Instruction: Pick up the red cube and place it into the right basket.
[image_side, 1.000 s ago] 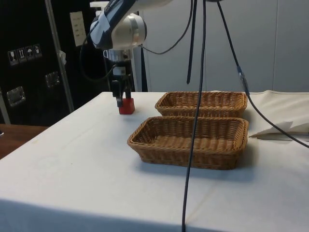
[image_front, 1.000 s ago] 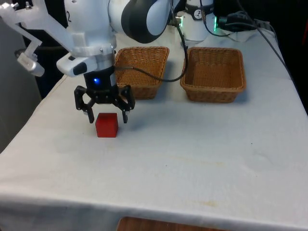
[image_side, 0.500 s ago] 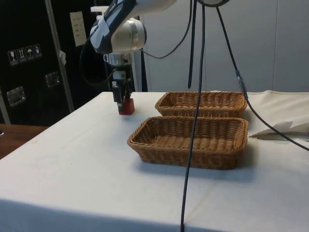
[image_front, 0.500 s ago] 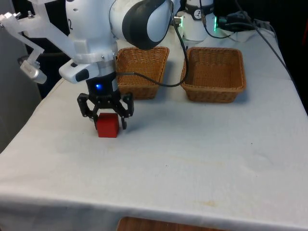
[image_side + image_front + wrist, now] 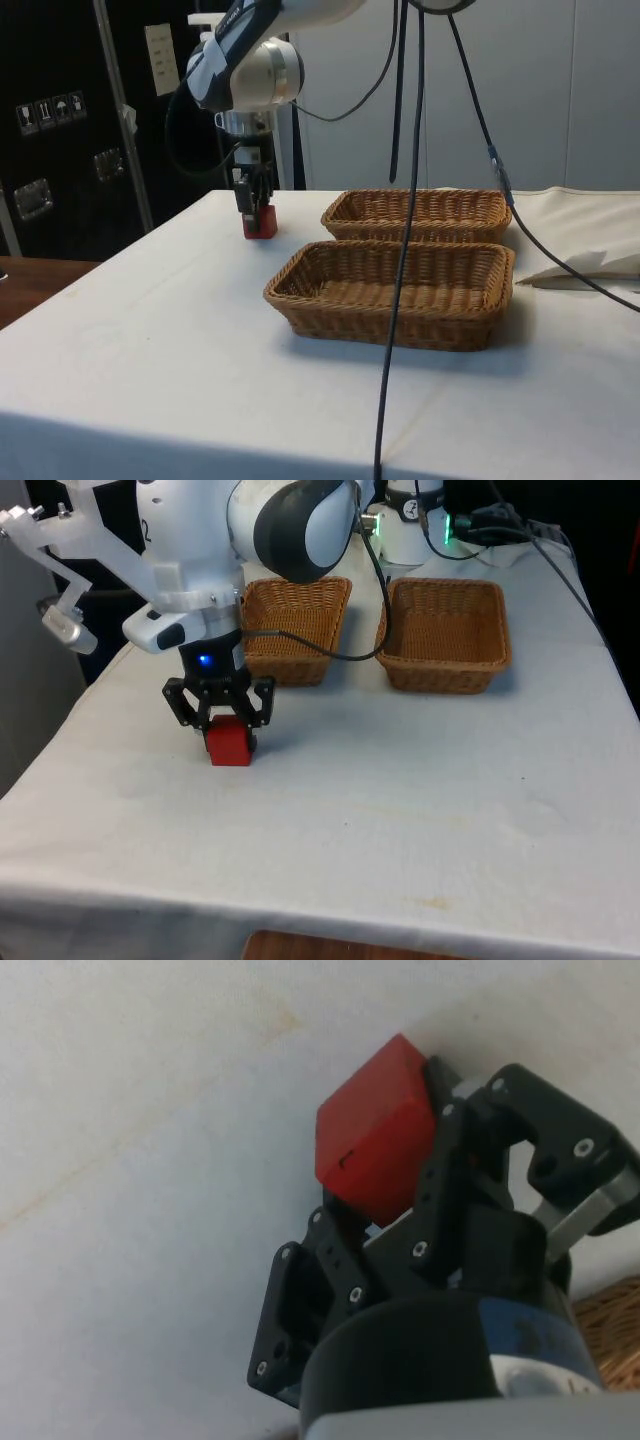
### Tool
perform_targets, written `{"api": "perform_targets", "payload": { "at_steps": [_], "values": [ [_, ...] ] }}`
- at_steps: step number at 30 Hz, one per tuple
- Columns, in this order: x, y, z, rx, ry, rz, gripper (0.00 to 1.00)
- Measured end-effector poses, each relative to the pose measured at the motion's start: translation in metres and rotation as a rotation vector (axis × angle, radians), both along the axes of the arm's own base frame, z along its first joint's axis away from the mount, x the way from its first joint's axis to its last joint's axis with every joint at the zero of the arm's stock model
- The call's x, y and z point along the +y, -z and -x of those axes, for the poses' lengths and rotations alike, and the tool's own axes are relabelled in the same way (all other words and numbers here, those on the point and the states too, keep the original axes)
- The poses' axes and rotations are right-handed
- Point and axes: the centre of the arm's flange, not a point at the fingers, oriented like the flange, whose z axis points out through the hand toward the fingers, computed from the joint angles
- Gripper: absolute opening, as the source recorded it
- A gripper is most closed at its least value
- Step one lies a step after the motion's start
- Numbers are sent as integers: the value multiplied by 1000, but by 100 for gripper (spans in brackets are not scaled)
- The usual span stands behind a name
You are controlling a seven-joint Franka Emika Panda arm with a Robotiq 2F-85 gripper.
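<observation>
The red cube sits on the white cloth towards the front view's left, just in front of the left wicker basket. My black gripper reaches straight down onto it, its fingers shut against the cube's two sides. The wrist view shows the red cube pinched between the fingertips, with cloth under it. From the side, the gripper covers the upper part of the cube. The right basket stands empty at the front view's right, a good way from the cube.
The two baskets stand side by side near the table's far end; in the side view the right basket is the nearer and the left basket is behind it. A black cable hangs across the side view.
The gripper came down over the cube and its fingers closed from wide open onto the cube's sides. The cube shifted very slightly on the cloth.
</observation>
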Motion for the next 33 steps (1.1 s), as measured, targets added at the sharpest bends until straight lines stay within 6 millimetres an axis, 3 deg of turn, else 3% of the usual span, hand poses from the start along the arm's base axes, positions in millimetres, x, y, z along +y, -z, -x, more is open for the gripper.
{"api": "perform_targets", "payload": {
  "at_steps": [7, 13, 33],
  "values": [
    [-4, -20, 2, 1, 7, -6, 3],
    [-6, -47, 16, 0, 12, -21, 3],
    [-12, -108, 51, -18, 23, -41, 3]
  ]
}}
